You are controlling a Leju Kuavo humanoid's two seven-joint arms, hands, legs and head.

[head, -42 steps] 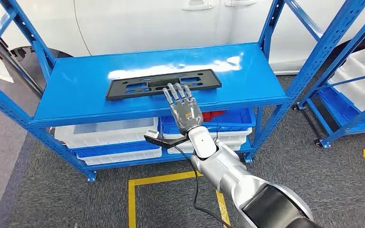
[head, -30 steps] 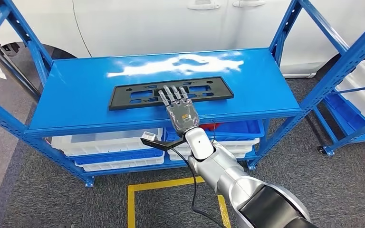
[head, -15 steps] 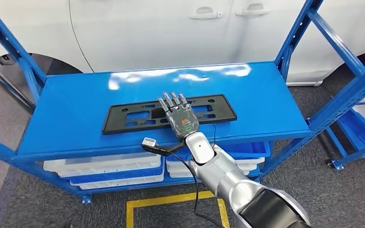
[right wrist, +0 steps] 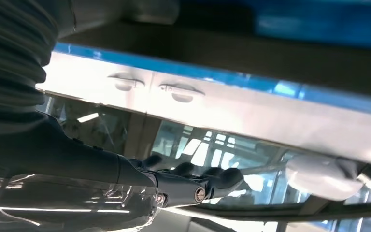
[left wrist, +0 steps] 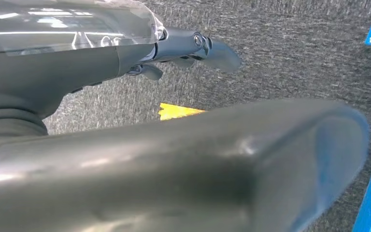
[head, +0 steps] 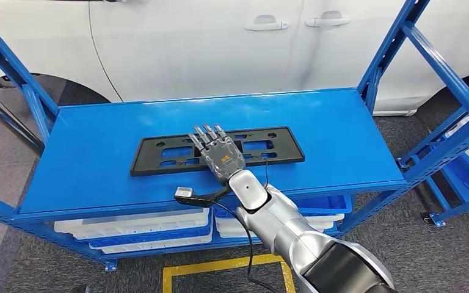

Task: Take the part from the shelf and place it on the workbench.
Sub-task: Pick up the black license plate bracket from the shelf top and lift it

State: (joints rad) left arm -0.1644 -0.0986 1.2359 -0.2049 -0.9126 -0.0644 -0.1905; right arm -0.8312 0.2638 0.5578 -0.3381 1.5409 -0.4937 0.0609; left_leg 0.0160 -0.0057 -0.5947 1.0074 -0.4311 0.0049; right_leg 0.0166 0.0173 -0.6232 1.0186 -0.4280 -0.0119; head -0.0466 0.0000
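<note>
Now the right hand (head: 217, 154), fingers spread flat and gripping nothing, has advanced onto the black part (head: 159, 157), which lies mid-shelf (head: 85, 159). Reach looks complete; grasp and carry remain, fingers pointing toward 11 o'clock.

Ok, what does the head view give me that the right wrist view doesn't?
Head view: the black part lying flat on the blue shelf, bins below, the right hand over the part's near edge, fingers extended. Right wrist view: car windows seen upside down. Both: the hand and white car door handles.
</note>
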